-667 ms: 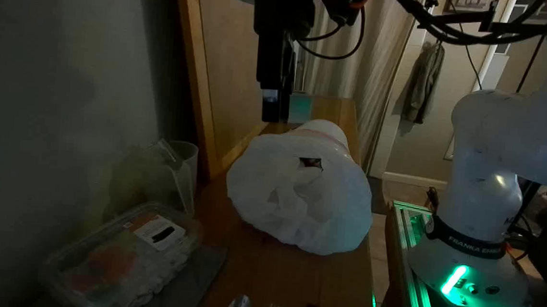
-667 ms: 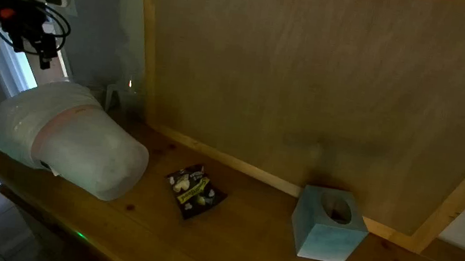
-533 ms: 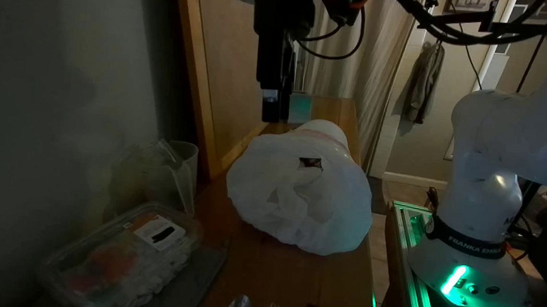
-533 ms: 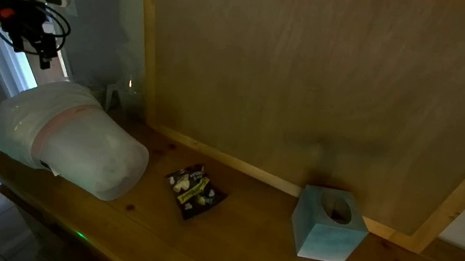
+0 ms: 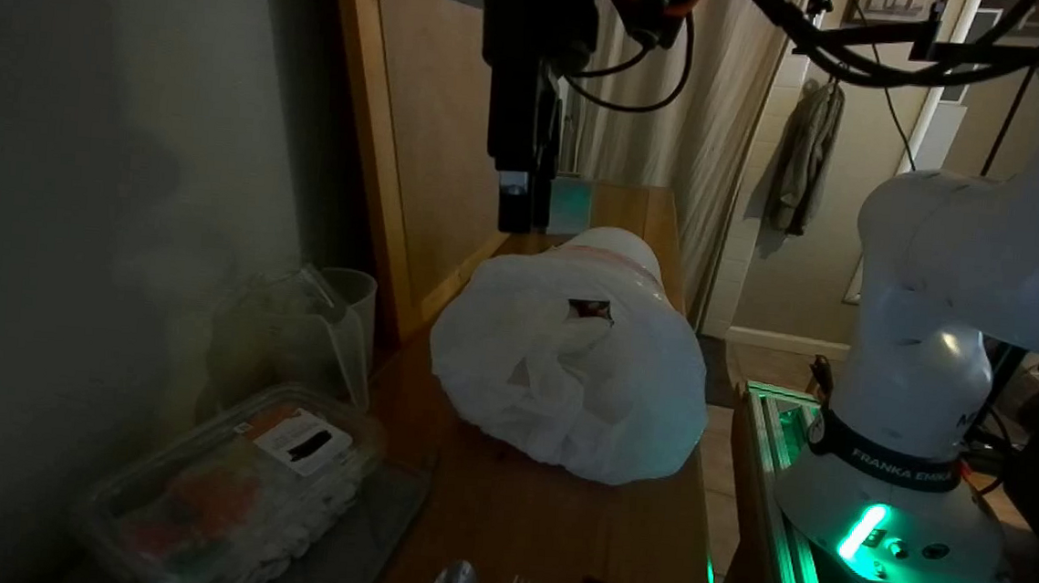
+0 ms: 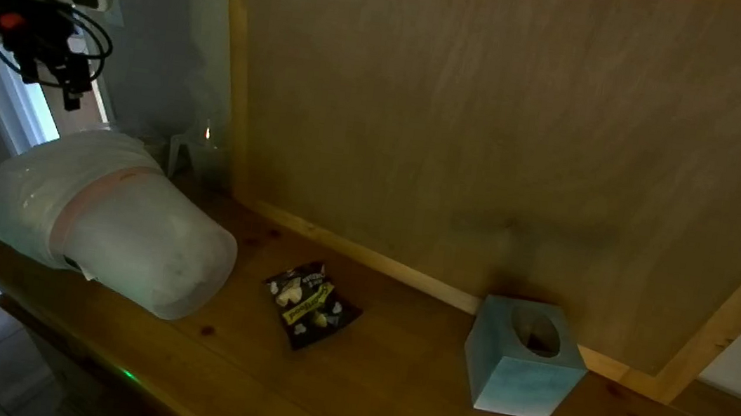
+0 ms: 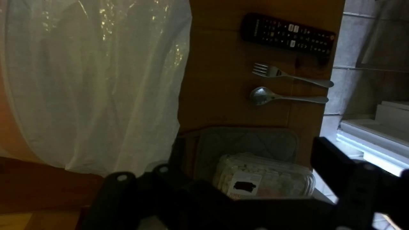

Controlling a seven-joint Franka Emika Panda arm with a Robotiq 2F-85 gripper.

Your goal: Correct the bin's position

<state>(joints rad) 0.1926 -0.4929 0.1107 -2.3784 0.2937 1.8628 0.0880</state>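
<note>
Wrist view: claw (image 7: 250,141) spread, pinching nothing, hanging apart from bin (image 6: 147,244), higher than its mouth. Bin lies on its side on counter (image 6: 388,408), so likely wants standing up; claw's height presumably leaves room to choose rim hold. Liner bag (image 7: 102,86) folded over rim, likely gripping there. Snack packet (image 6: 311,307) beyond bin's base; fork (image 7: 274,72), spoon (image 7: 270,95) past its mouth.

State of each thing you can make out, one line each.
Gripper: open, holding nothing
Bin: on its side
Bin bag: bunched across the mouth, small dark gap showing
Clear plastic box: filled, looks closed
Packet: lying flat; sealed or opened, can't tell
Tissue box: upright, no tissue poking out
Remote: face up
Fork: lying flat
Spoon: lying flat
Base light: lit green
</note>
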